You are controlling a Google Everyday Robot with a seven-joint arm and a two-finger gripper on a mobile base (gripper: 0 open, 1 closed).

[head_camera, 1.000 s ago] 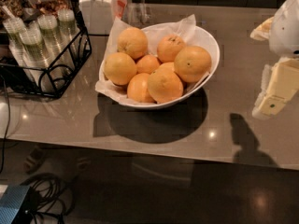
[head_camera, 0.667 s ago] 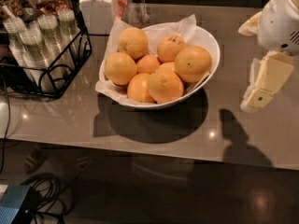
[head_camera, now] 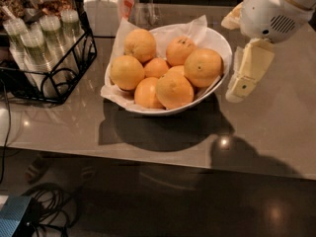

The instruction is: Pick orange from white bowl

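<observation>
- Gripper: hangs above the table, just beside the white bowl, off its rim at 3 o'clock. Apart from the bowl and the fruit. Whether it is spread or pressed together: spread wide.
- Orange: lies in the white bowl on the 3 o'clock side, on top of the pile, close to the rim. From the gripper it is at about 9 o'clock, near. It leans on the front orange at its 7 o'clock.
- Handling, judged: firm fruit, moderately heavy. The skin is dimpled, so it is not very slippery, yet round enough to squirt out of an off-centre pinch. Best hold looks to be across the widest part, coming from above. Squeezing hard could bruise it.
- Risk, judged: neighbours touch it, so they may roll once it lifts. The crinkled paper could snag.
- Speckled orange is at 12 o'clock in the bowl, and the small deep-orange one is at centre. Neither is the target.
- Further out: a white lidded jar at the bowl's 11 o'clock and a black wire rack of clear cups at 9 o'clock.
- Labels: no readable brand or writing anywhere.
</observation>
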